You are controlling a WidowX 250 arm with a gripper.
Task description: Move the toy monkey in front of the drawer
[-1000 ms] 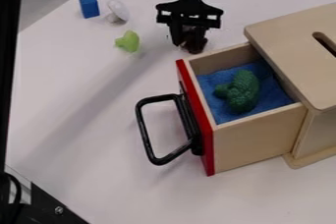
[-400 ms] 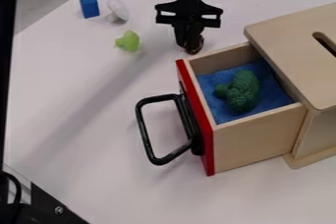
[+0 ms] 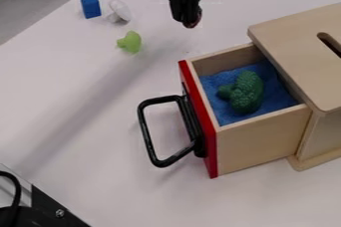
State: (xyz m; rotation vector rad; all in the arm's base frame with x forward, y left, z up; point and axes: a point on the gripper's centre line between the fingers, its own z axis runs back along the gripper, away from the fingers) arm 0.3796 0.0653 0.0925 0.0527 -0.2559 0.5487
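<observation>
- My gripper (image 3: 187, 19) hangs over the far part of the white tabletop (image 3: 86, 136), its fingers closed around a small brown toy, the toy monkey (image 3: 192, 20); only its reddish-brown lower end shows at my fingertips.
- Below me in the view, with tabletop between us, is the pulled-out drawer (image 3: 263, 142), its red front facing left.
- Its black handle (image 3: 145, 125) juts out; more tabletop stretches left of that, giving me room to move.
- Inside, a bumpy dark green toy (image 3: 246, 91) sits on blue cloth (image 3: 230, 118), within the wooden walls.
- To my left are a lime-green toy (image 3: 133, 42), a white mushroom-shaped toy (image 3: 120, 9) and a blue block (image 3: 90, 6), the block nearest the table's slanting upper-left edge.
- The wooden box (image 3: 289, 42) bounds the right side.
</observation>
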